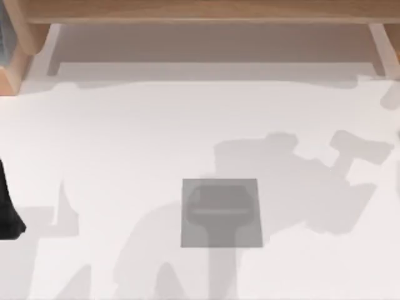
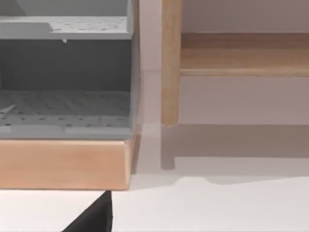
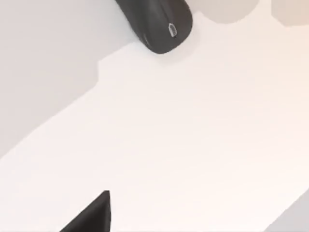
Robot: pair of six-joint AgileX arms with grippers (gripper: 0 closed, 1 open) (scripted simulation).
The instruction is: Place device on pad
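Much is cut off. Of the left gripper [image 2: 92,218] the left wrist view shows one black wedge at the picture's edge, and of the right gripper [image 3: 91,215] the right wrist view shows a like wedge. How far either is open cannot be told, nor is anything seen in their hold. In the top view the left arm [image 1: 7,209] is a dark sliver cut by the left edge of the picture. The device [image 3: 159,24], a dark rounded body with a small oval mark near its end, lies on bare white table in the right wrist view. It is partly cropped by the picture's edge, with grey shadow beside it, and its distance from the pad cannot be told. The pad [image 1: 192,234] lies flat at the middle of the near part of the table in the top view, all four edges plain. A darker T-shaped patch with a faint paler streak crosses it, and whether that is shadow or something lying there is hard to make out. Pale irregular shadows spread round the pad to both sides. The white surface about it is open and level, up to a wooden frame [image 1: 200,11] along the far edge. The left wrist view faces a grey perforated rack [image 2: 65,104] on a wooden base [image 2: 63,164], beside an upright wooden post [image 2: 170,63].
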